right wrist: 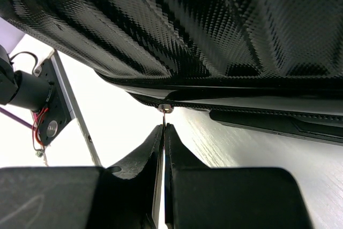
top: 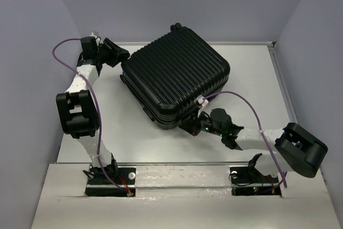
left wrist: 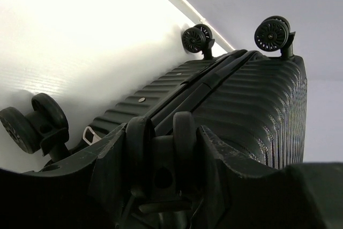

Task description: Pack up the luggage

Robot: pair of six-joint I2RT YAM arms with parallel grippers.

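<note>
The luggage point(top: 177, 76) is a black ribbed hard-shell suitcase lying closed and flat on the white table point(top: 252, 79), turned at an angle. My left gripper point(top: 119, 56) is at its far-left corner. In the left wrist view the left gripper point(left wrist: 163, 132) is shut around a double caster wheel point(left wrist: 183, 132) of the luggage point(left wrist: 252, 105). My right gripper point(top: 188, 124) is at the near corner. In the right wrist view the right gripper point(right wrist: 164, 128) is shut on the thin metal zipper pull point(right wrist: 164, 116) hanging from the zip seam under the shell point(right wrist: 187, 20).
Three other wheels show in the left wrist view point(left wrist: 273, 33), point(left wrist: 195, 38), point(left wrist: 32, 124). Grey walls enclose the table on the left, back and right. An arm base with red wires point(right wrist: 43, 116) sits at the table's near edge. Purple cables trail along both arms.
</note>
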